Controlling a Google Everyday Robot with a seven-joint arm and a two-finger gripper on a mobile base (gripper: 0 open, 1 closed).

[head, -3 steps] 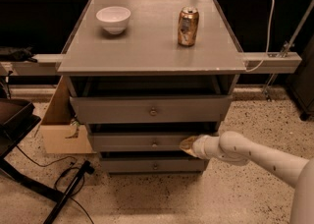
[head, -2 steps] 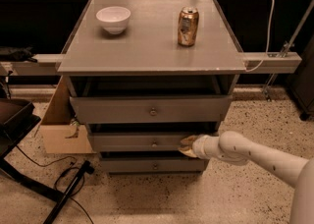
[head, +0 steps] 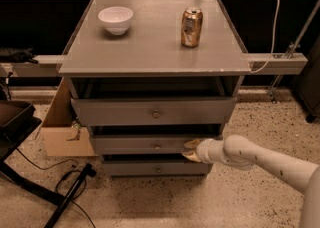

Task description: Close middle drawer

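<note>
Speckled floor and a dark back wall frame the grey cabinet (head: 155,47) we face. Its middle drawer (head: 135,145) sits second of three, just below the picture's centre, with a small pale knob (head: 157,146) at the middle of its low front and a dark gap above its upper edge.

At 3 o'clock from that knob we see the gripper (head: 191,150), its tan tip against the right end of the drawer front; we cannot tell whether it is wide or narrow. The white arm (head: 260,159) runs off toward 4 o'clock.

At 12 o'clock from the middle drawer, the top drawer (head: 125,112) stands pulled out. At 6 o'clock is the lowest drawer (head: 135,168).

On the cabinet top, a white bowl (head: 115,19) stands at 11 o'clock and a can (head: 191,27) at 1 o'clock, well apart. A cardboard box (head: 62,132) rests on the floor at 9 o'clock, beside the cabinet.
</note>
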